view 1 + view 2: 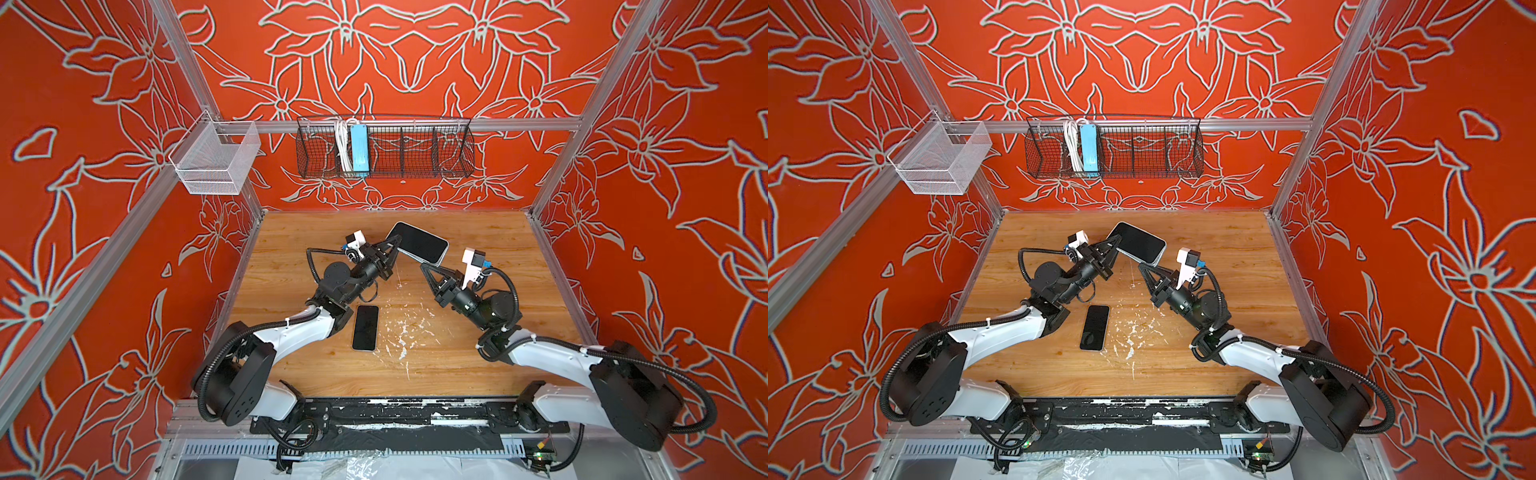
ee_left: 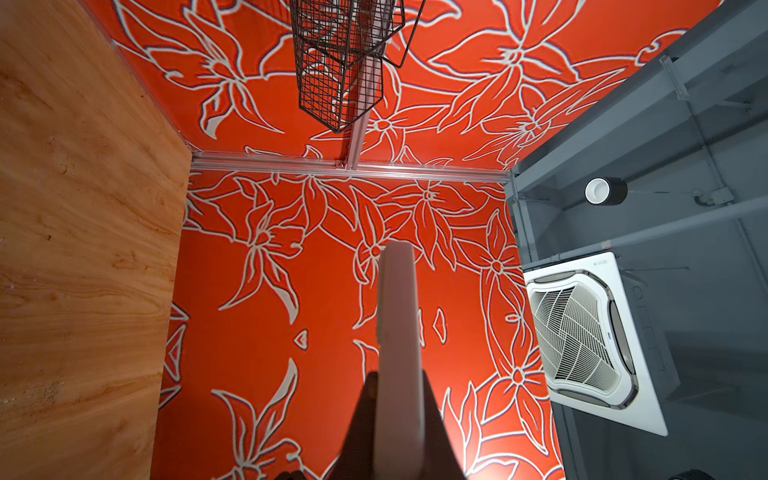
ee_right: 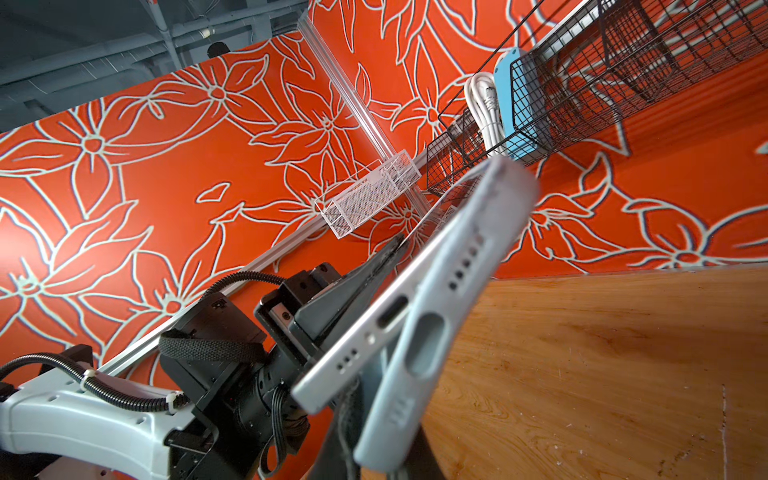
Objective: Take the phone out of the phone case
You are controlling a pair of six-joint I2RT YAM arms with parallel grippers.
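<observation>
Grey phone case (image 3: 399, 407), pinched tight by the right pincer (image 1: 424, 266), gapes off the phone (image 3: 357, 345) which the left pincer (image 1: 394, 244) clamps, so peeling it away slowly seems best.

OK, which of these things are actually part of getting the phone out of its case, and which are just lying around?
In the job: phone, phone case, left pincer, right pincer.
Lying about: spare phone, blue power strip, white cable, black wire basket, white mesh basket.
</observation>
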